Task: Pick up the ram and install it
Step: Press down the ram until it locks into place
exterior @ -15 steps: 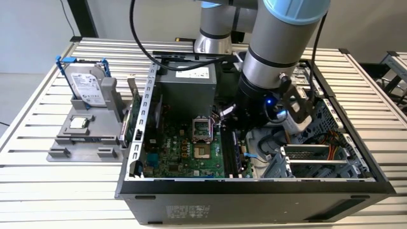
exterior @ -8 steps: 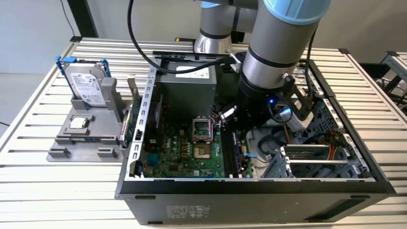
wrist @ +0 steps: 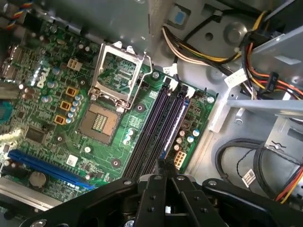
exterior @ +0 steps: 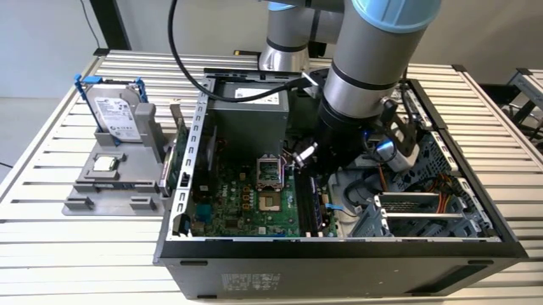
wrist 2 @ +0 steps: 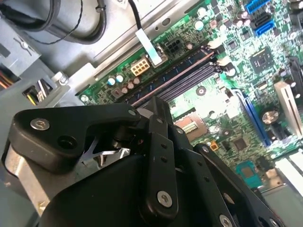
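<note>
a pale slatted metal table carries an open black and grey steel computer case, its boxy walls rising on all sides of the gripper and leaving it a narrow well to work in. the thick silver and black robot arm with a pale blue cap reaches down into that well. below the gripper lies the flat green motherboard, crowded with small round capacitors, a square shiny metal processor socket and a long blue plastic card slot. beyond the board's edge, bundles of black, yellow and orange cables and bare grey sheet metal close in. the black jointed gripper hangs directly above the parallel long black plastic memory slots, and its fingers are pressed together at the tip with nothing seen between them; in the second wrist view the gripper points at those same slots, the one nearest the board's edge holding the ram. well away from the gripper, outside the case wall on the exterior view's left, an expansion card, a thin flat greenish board, stands on edge at the side of a grey plastic fixture, which also props up a grey hard drive in a blue bracket.
</note>
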You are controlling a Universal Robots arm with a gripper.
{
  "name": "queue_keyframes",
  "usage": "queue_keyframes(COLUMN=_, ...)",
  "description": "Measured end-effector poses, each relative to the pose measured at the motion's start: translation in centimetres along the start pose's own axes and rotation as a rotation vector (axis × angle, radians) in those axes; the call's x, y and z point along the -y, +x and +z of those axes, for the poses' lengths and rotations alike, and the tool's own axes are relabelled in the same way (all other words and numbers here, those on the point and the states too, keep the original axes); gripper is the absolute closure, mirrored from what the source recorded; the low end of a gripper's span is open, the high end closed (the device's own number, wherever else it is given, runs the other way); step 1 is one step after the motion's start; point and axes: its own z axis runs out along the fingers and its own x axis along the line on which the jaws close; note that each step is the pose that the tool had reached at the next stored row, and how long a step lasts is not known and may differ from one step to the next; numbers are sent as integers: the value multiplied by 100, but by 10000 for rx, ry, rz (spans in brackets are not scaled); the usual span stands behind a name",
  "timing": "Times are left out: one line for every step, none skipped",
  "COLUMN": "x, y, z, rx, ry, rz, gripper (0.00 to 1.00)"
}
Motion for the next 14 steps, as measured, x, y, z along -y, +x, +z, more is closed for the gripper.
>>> queue_keyframes(x=0, y=0, z=0, rx=0, ry=-2, rz=-93, gripper=100)
queue_keyframes(x=0, y=0, z=-4, rx=-3, ry=-1, rz=-173, gripper=100)
queue_keyframes(x=-1, y=0, z=-8, rx=-5, ry=0, rz=-256, gripper=100)
queue_keyframes(x=0, y=0, z=-13, rx=-7, ry=1, rz=-343, gripper=100)
queue_keyframes(x=0, y=0, z=-16, rx=-8, ry=-1, rz=-441, gripper=100)
queue_keyframes(x=0, y=0, z=-21, rx=-11, ry=0, rz=-543, gripper=100)
queue_keyframes(x=0, y=0, z=-27, rx=-12, ry=0, rz=-644, gripper=100)
queue_keyframes(x=-1, y=0, z=-32, rx=-14, ry=-1, rz=-740, gripper=100)
queue_keyframes(x=-1, y=0, z=-35, rx=-15, ry=-2, rz=-828, gripper=100)
queue_keyframes(x=-1, y=0, z=-38, rx=-16, ry=-2, rz=-934, gripper=100)
queue_keyframes(x=-1, y=0, z=-39, rx=-18, ry=-3, rz=-1044, gripper=100)
queue_keyframes(x=-1, y=0, z=-40, rx=-19, ry=-3, rz=-1156, gripper=100)
queue_keyframes(x=-1, y=0, z=-43, rx=-23, ry=-1, rz=-1242, gripper=100)
queue_keyframes(x=-1, y=0, z=-44, rx=-25, ry=-1, rz=-1339, gripper=100)
